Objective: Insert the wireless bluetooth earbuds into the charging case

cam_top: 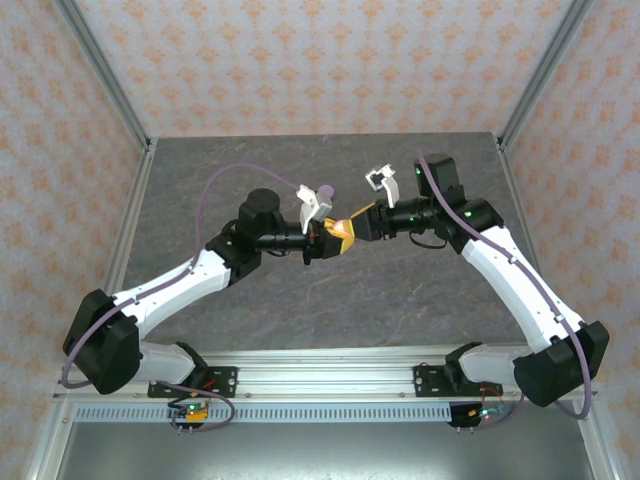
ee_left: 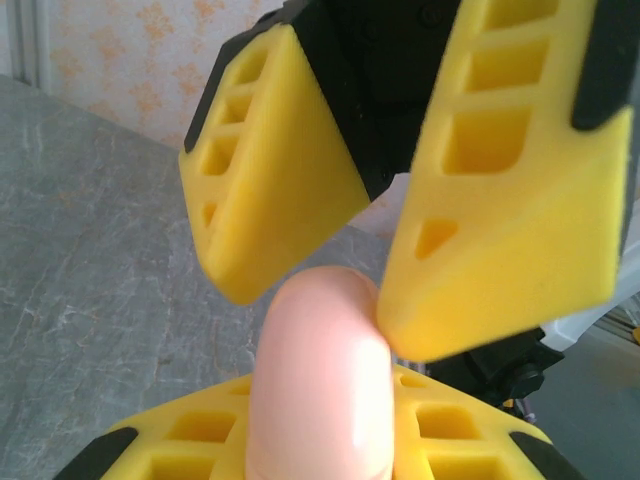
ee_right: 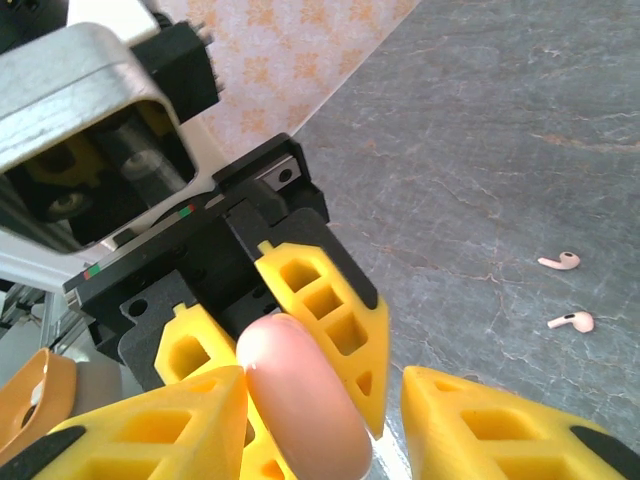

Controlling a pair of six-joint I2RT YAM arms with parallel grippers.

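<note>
Pink case [ee_left: 320, 380] midair: your left fingers [ee_right: 325, 300] clamp it, right fingers [ee_right: 160, 430] spread. Two pink earbuds [ee_right: 559, 262] lie on the bench [ee_right: 480, 150], uninserted.

Grey marbled surface [cam_top: 330, 310] spreads wide, pale veins running across it. At the far side, a wall [cam_top: 320, 60] in cream paper with an orange floral print, and the same print to left and right. A left post [cam_top: 105, 70] and a right post [cam_top: 540, 70], both metal, slant up from the far corners. Along the near edge, a metal rail [cam_top: 330, 378] runs left to right.
</note>
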